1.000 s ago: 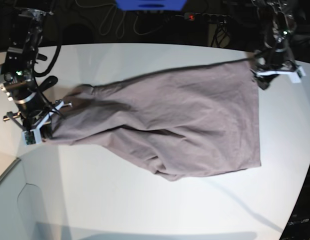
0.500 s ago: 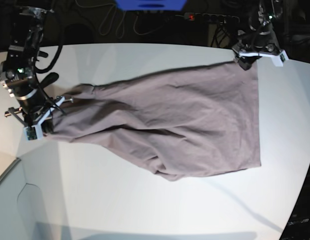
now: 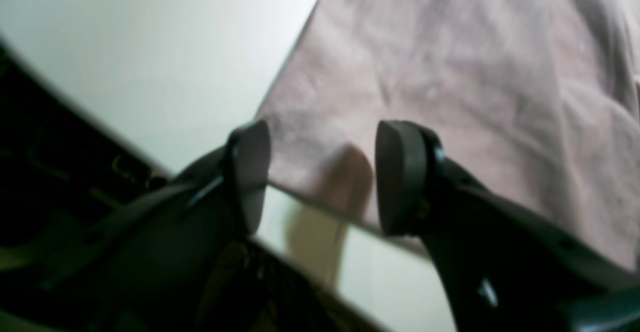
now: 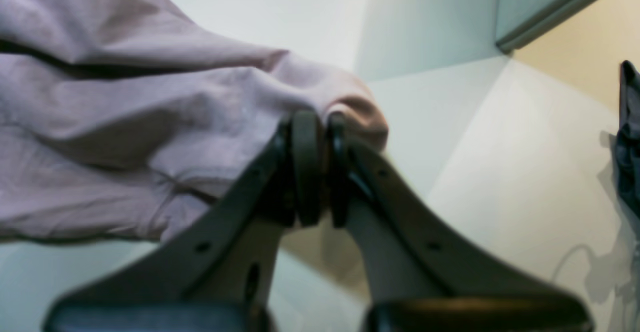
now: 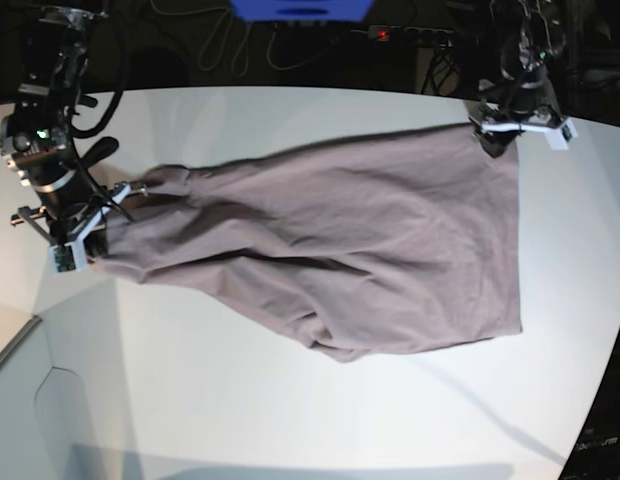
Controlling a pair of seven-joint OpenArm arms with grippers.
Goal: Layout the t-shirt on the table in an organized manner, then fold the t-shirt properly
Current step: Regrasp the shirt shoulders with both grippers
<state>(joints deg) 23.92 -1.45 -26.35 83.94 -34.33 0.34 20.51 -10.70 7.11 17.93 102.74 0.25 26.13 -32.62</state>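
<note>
The mauve t-shirt (image 5: pixel 340 240) lies crumpled across the white table (image 5: pixel 290 410), stretched from far left to the right side. My right gripper (image 5: pixel 98 232) holds its bunched left end. In the right wrist view that gripper (image 4: pixel 318 122) is shut on a fold of the t-shirt (image 4: pixel 125 122), which is lifted off the table (image 4: pixel 500 172). My left gripper (image 5: pixel 500 138) sits at the shirt's far right corner. In the left wrist view the left gripper (image 3: pixel 320 177) is open, its fingers (image 3: pixel 400 177) straddling the corner of the t-shirt (image 3: pixel 450 72) near the table (image 3: pixel 150 47) edge.
A dark cloth (image 4: pixel 627 137) lies at the right edge of the right wrist view. A blue object (image 5: pixel 300 8) and cables sit behind the table. A lower panel (image 5: pixel 20 400) adjoins the table at lower left. The table's curved edge runs down the right.
My left gripper swung from right of the shirt's corner to the back, then settled over that corner, still open. My right gripper drew the shirt's left end slightly toward the back.
</note>
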